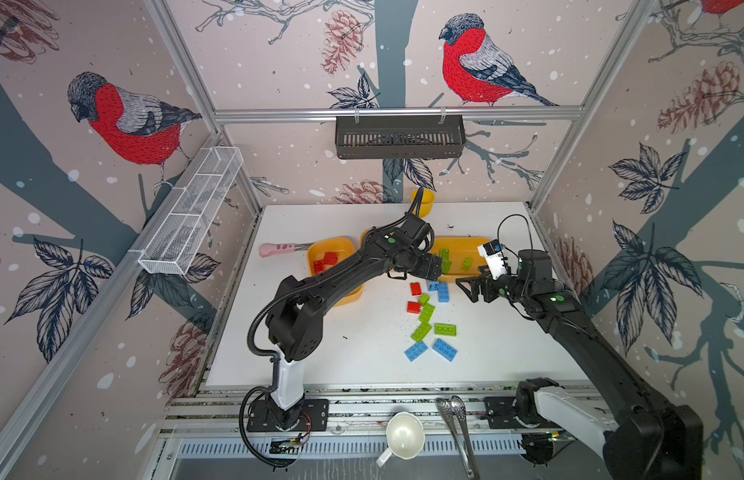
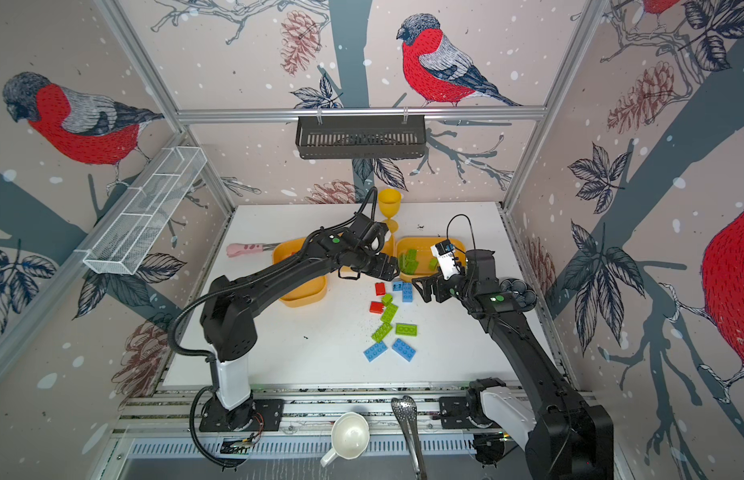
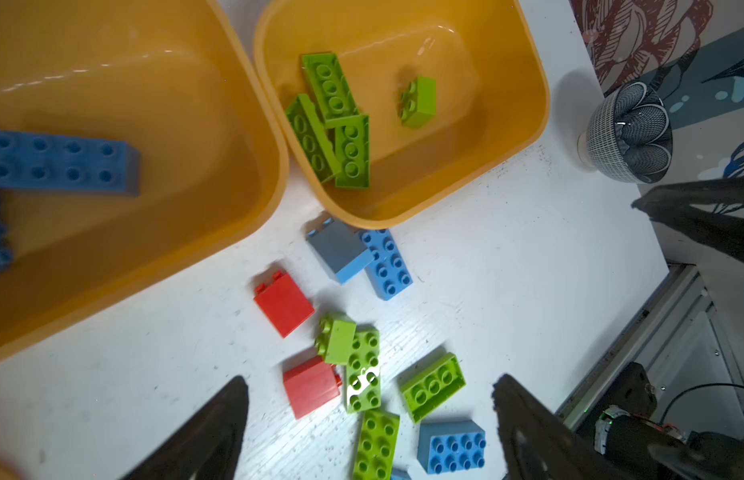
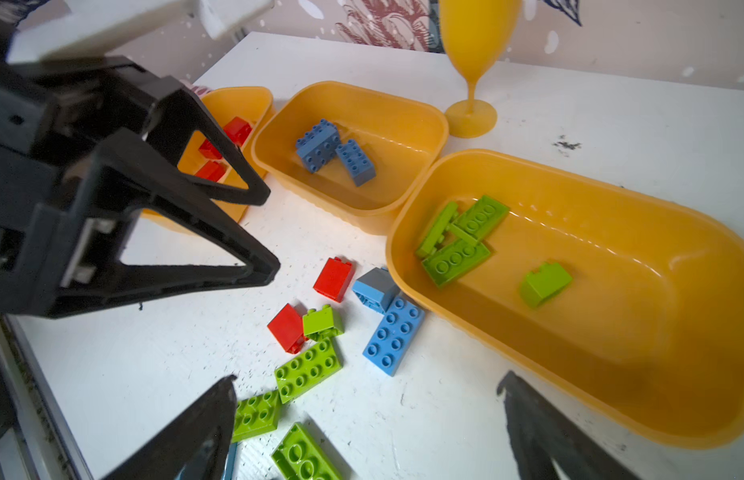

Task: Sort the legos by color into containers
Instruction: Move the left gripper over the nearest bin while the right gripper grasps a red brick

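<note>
Three yellow-orange containers stand in a row. The left one (image 4: pixel 258 97) holds red legos (image 1: pixel 329 258), the middle one (image 4: pixel 403 137) blue legos (image 4: pixel 320 145), and the right one (image 1: pixel 474 245) green legos (image 3: pixel 333 120). Several loose legos lie on the white table before them, among them a red (image 1: pixel 415 288), a blue (image 1: pixel 443 292) and a green one (image 1: pixel 426 312). My left gripper (image 1: pixel 434 268) hangs open and empty above the near ends of the middle and right containers. To the right of the pile my right gripper (image 1: pixel 470 286) hovers open, holding nothing.
A yellow goblet (image 1: pixel 422 201) stands behind the containers and a pink-handled tool (image 1: pixel 279 249) lies left of them. A patterned bowl (image 3: pixel 628 133) sits at the table's right edge. A white cup (image 1: pixel 403 436) and metal tongs (image 1: pixel 457 424) lie on the front rail.
</note>
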Available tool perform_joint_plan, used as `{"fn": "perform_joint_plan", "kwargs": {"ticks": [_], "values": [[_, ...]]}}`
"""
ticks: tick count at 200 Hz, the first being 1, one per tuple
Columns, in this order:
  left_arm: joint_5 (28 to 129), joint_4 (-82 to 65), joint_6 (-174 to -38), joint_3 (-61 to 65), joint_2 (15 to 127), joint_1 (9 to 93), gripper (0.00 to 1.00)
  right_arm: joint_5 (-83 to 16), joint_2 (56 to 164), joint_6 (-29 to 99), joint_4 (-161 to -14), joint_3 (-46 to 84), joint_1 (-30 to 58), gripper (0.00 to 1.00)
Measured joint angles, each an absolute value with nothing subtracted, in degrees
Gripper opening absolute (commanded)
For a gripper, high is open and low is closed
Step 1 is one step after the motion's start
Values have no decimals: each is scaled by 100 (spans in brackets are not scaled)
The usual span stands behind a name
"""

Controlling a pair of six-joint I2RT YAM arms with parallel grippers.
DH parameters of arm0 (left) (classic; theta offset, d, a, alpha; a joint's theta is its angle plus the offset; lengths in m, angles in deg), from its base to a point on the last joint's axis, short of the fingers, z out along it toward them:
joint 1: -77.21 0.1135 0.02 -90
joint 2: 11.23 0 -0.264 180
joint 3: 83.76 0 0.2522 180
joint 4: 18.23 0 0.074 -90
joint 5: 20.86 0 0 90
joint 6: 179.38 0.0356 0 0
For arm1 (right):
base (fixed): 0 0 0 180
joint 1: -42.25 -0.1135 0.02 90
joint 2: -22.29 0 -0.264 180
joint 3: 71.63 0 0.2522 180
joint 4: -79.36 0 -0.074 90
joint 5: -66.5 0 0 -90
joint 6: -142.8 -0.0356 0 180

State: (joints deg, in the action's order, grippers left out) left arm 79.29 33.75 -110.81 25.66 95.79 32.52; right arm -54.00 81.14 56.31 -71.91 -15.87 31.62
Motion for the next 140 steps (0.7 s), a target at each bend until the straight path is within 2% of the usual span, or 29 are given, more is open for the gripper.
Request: {"fn": "perform_joint_plan", "kwargs": {"ticks": [80,140], "values": [[8460,3309,-10069,658,7527,4485,97,-5404,9059,6506,-7176,-1128,1848,100],[9018,3053,-9636,-407,6651,5733,97,-4733,10654,7336,-6776,-283,762,93]]}}
